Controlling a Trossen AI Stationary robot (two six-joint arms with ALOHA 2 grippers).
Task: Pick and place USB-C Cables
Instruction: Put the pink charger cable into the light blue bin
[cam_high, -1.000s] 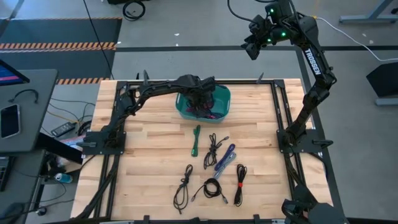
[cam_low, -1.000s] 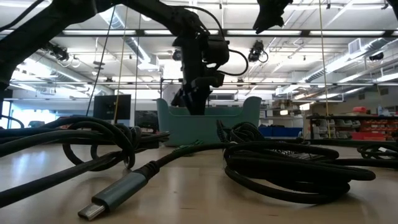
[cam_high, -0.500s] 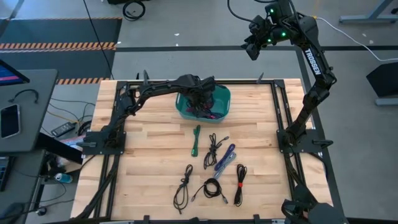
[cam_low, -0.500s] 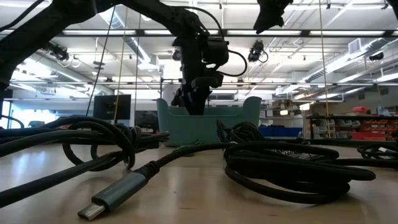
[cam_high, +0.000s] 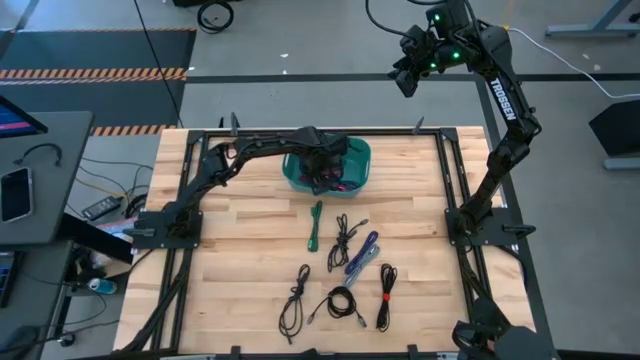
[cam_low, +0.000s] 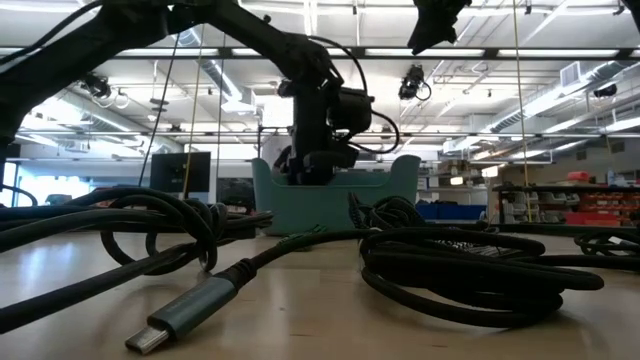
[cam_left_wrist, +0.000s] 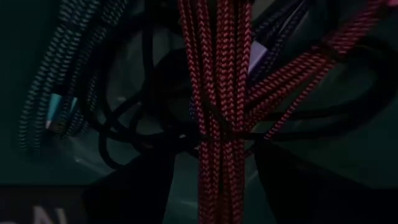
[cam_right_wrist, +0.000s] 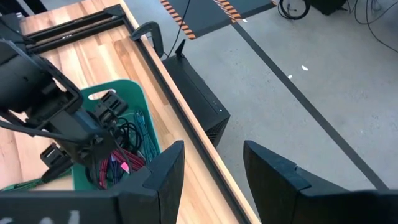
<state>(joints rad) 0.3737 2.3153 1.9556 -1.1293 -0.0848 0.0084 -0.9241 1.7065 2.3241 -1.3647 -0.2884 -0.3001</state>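
Left claw (cam_left_wrist: 211, 180) part open, down in the bin (cam_high: 358, 172) | red cable (cam_left_wrist: 219, 93) lies between its fingers, lengthwise | right claw (cam_right_wrist: 211, 171) open, far off.

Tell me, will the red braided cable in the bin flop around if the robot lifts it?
Probably floppy: the red braided cable hangs in loose folded strands. It may drag neighbours, since black cables loop across it. It looks light.

Wooden table (cam_high: 240, 250), teal bin (cam_high: 362, 160) at far edge, loose USB-C cables (cam_high: 345, 270) nearer
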